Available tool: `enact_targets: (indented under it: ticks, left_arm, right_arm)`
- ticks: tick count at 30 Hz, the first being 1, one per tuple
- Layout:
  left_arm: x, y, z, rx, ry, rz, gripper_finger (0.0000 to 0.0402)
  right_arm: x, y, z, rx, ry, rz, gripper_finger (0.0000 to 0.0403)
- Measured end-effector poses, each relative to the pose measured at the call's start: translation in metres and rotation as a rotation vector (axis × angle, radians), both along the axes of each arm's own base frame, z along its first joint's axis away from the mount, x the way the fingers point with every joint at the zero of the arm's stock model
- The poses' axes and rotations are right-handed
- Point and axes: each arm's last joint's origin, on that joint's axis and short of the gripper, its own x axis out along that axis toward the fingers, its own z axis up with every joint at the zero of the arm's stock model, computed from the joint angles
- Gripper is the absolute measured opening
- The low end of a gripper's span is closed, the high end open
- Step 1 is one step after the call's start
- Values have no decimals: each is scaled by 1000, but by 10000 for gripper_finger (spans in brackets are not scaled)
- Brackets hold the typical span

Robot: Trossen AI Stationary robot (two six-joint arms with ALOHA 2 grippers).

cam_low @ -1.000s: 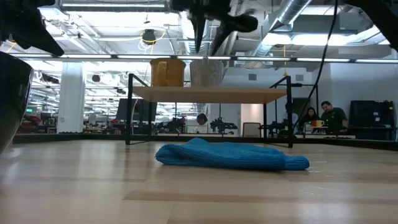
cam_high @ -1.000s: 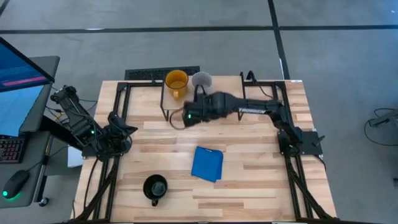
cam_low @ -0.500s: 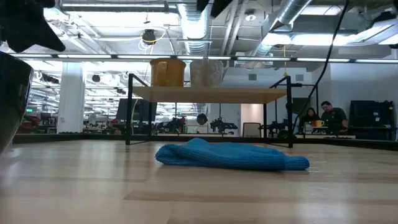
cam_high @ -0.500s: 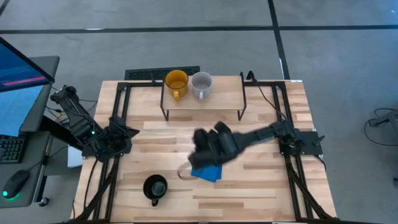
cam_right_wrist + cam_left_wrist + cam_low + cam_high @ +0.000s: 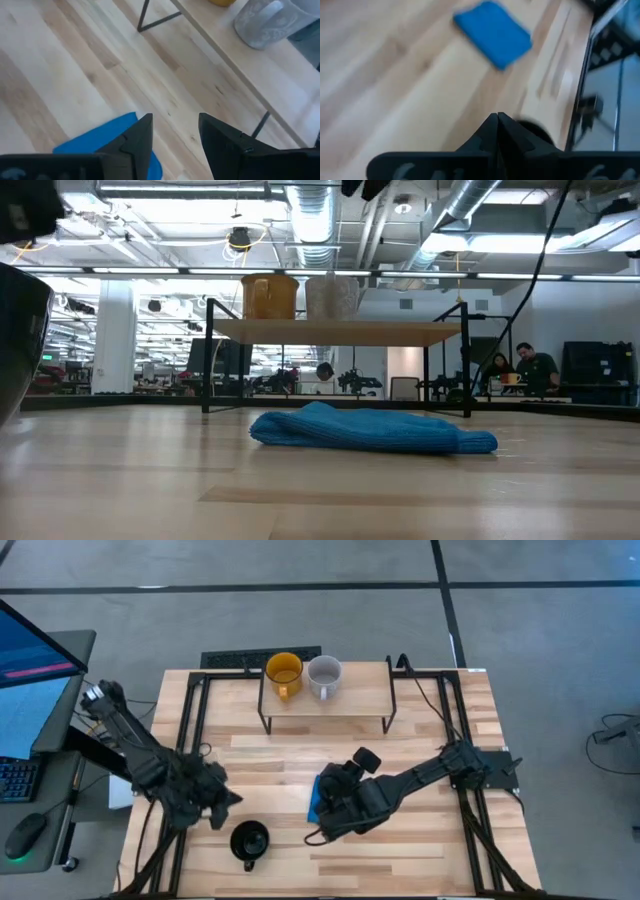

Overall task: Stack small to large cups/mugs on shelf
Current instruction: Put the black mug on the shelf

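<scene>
Shelf [image 5: 350, 700] at table's [image 5: 430, 850] far edge; two mugs [image 5: 284, 673] [image 5: 324, 675] side by side on its left end. Cloth [image 5: 316, 802] mid-table; third mug [image 5: 249, 841] near front edge, left of cloth.

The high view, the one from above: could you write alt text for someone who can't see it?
Seen from above, a yellow-orange mug and a light grey mug stand side by side on a small shelf at the table's far edge. A black mug sits near the front, with the left gripper beside it and the right gripper over a blue cloth.
</scene>
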Motion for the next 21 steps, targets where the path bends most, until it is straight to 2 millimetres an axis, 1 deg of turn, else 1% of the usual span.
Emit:
enact_targets:
  ticks: [3, 5, 10, 14, 18, 21]
  left_arm:
    - [5, -21, 3, -54, 113, -19, 0]
    - [9, -34, 7, -79, 164, 5, 0]
    - [17, -61, 23, -162, 260, 182, 0]
    - [27, -82, 32, -186, 339, 297, 0]
    - [38, -100, 28, -185, 469, 393, 0]
    - [46, -113, 21, -175, 524, 411, 0]
  right_arm:
    - [-1, 1, -9, 11, 49, 7, 182]
    - [-2, 2, -15, 15, 78, 10, 182]
    - [-3, 2, -22, 49, 121, 11, 182]
    - [-3, 2, -25, 51, 136, 12, 182]
    - [-3, 3, -26, 71, 149, 14, 182]
    - [-4, 4, -27, 103, 197, 52, 182]
